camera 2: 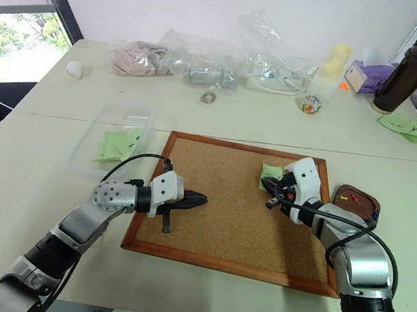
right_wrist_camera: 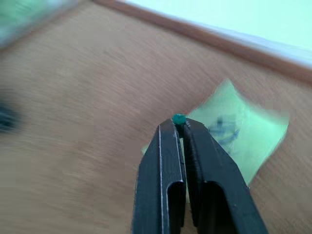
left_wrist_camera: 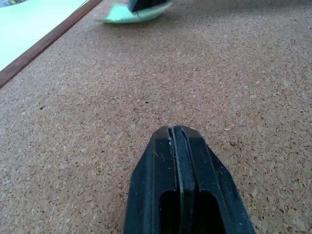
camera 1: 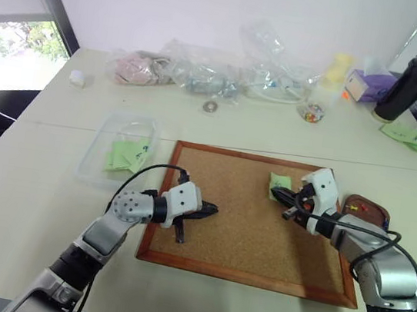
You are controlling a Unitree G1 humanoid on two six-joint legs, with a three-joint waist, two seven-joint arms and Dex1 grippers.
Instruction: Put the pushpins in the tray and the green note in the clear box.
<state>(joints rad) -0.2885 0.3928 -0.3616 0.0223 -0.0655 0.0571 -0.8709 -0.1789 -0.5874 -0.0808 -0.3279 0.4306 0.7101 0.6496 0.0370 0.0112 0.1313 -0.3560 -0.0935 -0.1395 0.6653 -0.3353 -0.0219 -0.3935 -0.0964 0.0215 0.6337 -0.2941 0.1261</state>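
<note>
The cork board [camera 1: 253,224] has a rough, matt, speckled face inside a smooth reddish wood frame, and the green note [right_wrist_camera: 243,131] at its two o'clock corner is thin matt paper. The tray [camera 2: 357,200] looks glossy dark brown. The clear box [camera 1: 116,147] at nine o'clock is smooth transparent plastic, the table [camera 1: 31,201] smooth and matt.

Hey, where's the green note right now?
The green note hangs from the pushpin in the right gripper, just above the cork board, near its far right corner, with the brown tray further to the right.
</note>
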